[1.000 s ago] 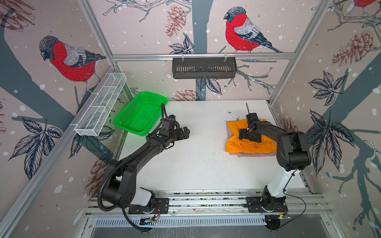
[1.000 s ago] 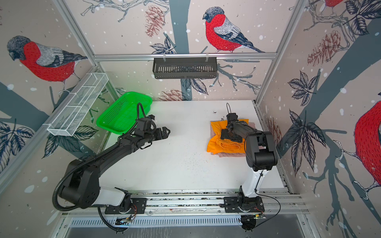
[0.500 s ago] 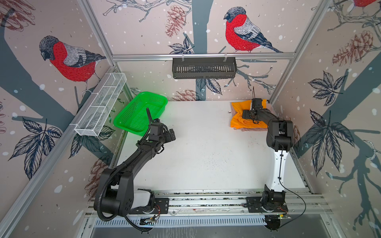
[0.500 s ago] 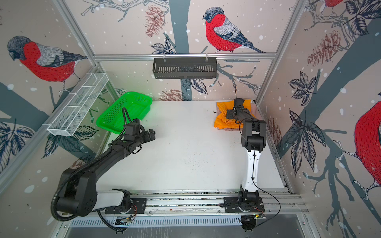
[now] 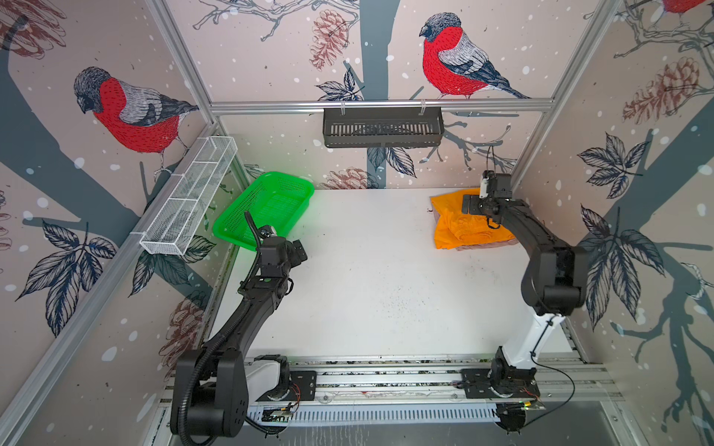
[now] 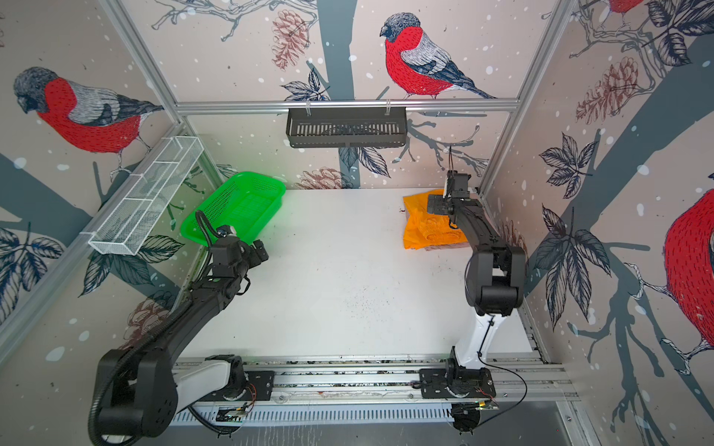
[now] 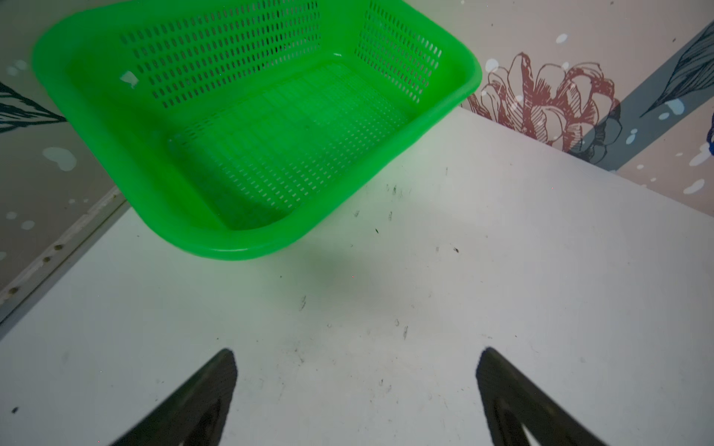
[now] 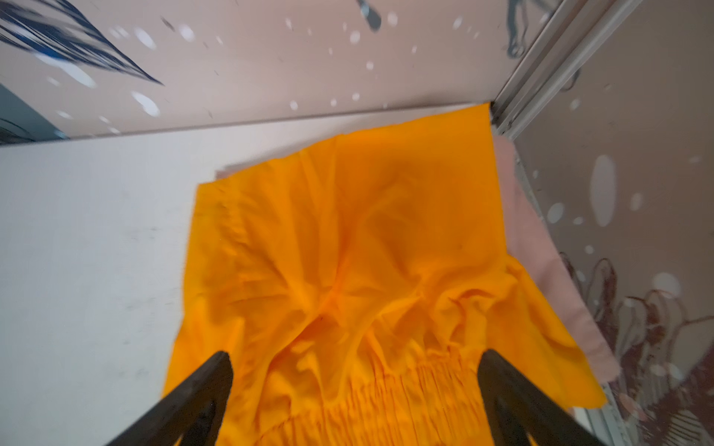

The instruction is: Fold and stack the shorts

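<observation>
orange shorts (image 8: pixel 347 251): folded, lying in the far right corner of the desk (image 5: pixel 367 289), on top of the pink shorts (image 8: pixel 533 251)
orange shorts, direction: gathered waistband toward the front of the desk, plain hem end toward the back wall; the long axis runs front to back, a little skewed
pink shorts: flat underneath, only strips showing past the orange edge along the right wall, at the front and on the left, and a sliver at the back
right pincer (image 8: pixel 353 357): above the waistband end of the orange shorts, jaws wide, nothing gripped; the tips are clear of the cloth
left pincer (image 7: pixel 355 355): jaws wide, holding nothing, over bare desk just beside the near rim of the basket (image 7: pixel 239 251)
basket: green, in the far left corner of the desk, well apart from both shorts
</observation>
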You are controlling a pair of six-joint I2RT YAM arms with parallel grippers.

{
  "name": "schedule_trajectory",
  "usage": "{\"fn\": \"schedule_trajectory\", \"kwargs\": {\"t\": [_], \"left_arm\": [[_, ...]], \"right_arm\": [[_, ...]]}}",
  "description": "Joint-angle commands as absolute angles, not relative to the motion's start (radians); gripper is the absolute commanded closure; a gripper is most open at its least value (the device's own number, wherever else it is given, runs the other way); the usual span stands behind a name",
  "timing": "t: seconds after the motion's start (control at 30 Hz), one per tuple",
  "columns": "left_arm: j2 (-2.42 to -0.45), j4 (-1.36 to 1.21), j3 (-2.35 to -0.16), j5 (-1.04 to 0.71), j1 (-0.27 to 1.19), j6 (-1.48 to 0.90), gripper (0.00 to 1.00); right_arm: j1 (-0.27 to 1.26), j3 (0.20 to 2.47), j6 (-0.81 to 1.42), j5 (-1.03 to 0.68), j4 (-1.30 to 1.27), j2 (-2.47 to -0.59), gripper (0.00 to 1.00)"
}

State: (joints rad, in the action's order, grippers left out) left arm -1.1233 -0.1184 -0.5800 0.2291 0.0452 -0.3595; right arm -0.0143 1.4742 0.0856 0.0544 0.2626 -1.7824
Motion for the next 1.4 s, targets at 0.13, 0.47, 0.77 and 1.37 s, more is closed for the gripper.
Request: {"fn": "schedule_trajectory", "kwargs": {"t": [0.13,0.47,0.77,1.37], "left_arm": [[-1.073,-0.516,-0.417,0.440,0.039,-0.168,0.03],[-1.184,-1.051,-0.142,0.401,-0.022,-0.091,0.03],[-1.362,-1.065,-0.248,0.229,-0.038,-0.084,0.03],[-1.556,-1.321,-0.227,-0.096,-0.036,0.005,0.01]], "right_arm": [[-0.011,1.081,0.167,-0.018,0.017,-1.450,0.00],[0.115,0.349,0.111,0.255,-0.679,-1.158,0.00],[0.053,0.181,0.020,0.166,-1.083,-1.282,0.00],[0.028,0.233,0.067,0.159,-1.210,-1.506,0.00]]}}
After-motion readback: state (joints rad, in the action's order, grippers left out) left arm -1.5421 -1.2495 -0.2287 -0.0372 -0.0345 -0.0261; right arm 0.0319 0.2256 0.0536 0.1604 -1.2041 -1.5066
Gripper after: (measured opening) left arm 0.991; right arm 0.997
